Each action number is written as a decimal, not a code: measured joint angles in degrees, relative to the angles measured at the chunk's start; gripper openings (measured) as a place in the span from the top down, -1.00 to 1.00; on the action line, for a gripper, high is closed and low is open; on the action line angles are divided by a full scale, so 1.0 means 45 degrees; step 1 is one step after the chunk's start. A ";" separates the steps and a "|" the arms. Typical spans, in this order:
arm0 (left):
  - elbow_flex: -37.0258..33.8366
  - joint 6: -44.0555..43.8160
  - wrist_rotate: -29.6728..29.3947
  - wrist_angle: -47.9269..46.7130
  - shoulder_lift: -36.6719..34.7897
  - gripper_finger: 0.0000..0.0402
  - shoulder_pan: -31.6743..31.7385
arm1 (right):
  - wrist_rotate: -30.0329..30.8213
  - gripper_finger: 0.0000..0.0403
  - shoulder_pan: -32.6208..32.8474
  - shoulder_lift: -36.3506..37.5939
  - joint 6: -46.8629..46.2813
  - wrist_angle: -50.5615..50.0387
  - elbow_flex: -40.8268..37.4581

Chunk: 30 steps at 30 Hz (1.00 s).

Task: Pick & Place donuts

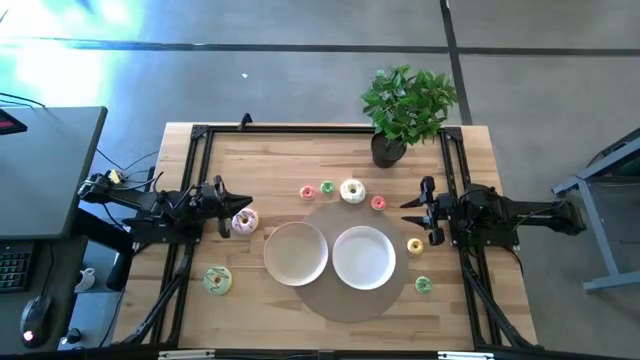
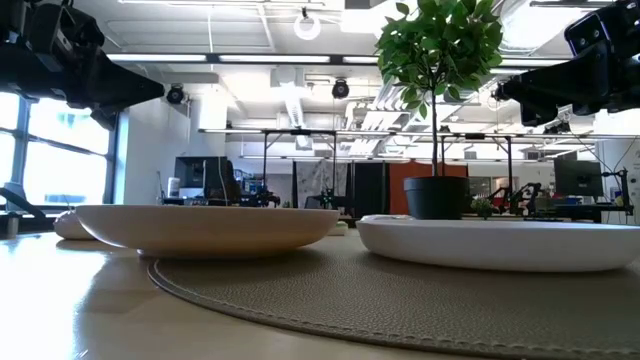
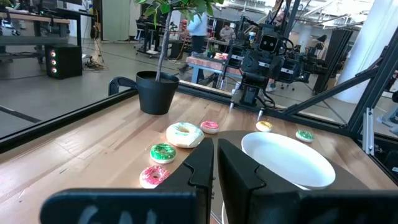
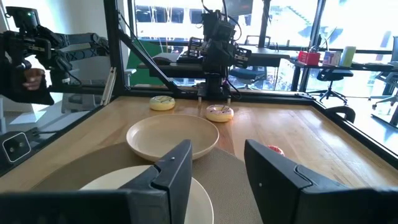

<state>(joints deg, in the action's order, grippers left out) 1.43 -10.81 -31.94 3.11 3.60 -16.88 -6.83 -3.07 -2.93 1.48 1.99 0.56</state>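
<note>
Both arms hover above the table and hold nothing. My left gripper [image 1: 226, 207] [image 3: 215, 146] is shut and hangs by the left edge, just left of the large pink donut [image 1: 244, 221] [image 4: 219, 112]. My right gripper [image 1: 407, 212] [image 4: 217, 152] is open by the right edge. The large green iced donut [image 1: 217, 280] lies near the front left. The cream-white donut [image 1: 352, 191] [image 3: 184, 134] lies behind the plates with tiny pink [image 1: 307, 193], green [image 1: 327, 188] and red-pink [image 1: 378, 203] donuts. A tiny yellow donut [image 1: 415, 245] and a tiny green one [image 1: 423, 285] lie right of the white plate.
A cream plate [image 1: 296, 253] and a white plate [image 1: 364, 257] sit side by side on a round grey mat [image 1: 345, 300] at the table's middle. A potted plant [image 1: 405, 110] stands at the far edge. Black frame rails [image 1: 195, 180] run along the table's sides.
</note>
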 joint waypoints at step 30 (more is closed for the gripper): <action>-0.0005 -0.0072 0.2416 0.0029 0.0005 0.90 -0.0005 | -0.0001 0.28 -0.0005 -0.0001 0.0000 0.0001 0.0005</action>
<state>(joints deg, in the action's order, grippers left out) 1.41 -11.13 -21.07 3.25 3.62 -16.91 -6.83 -3.09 -2.94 1.48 2.00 0.58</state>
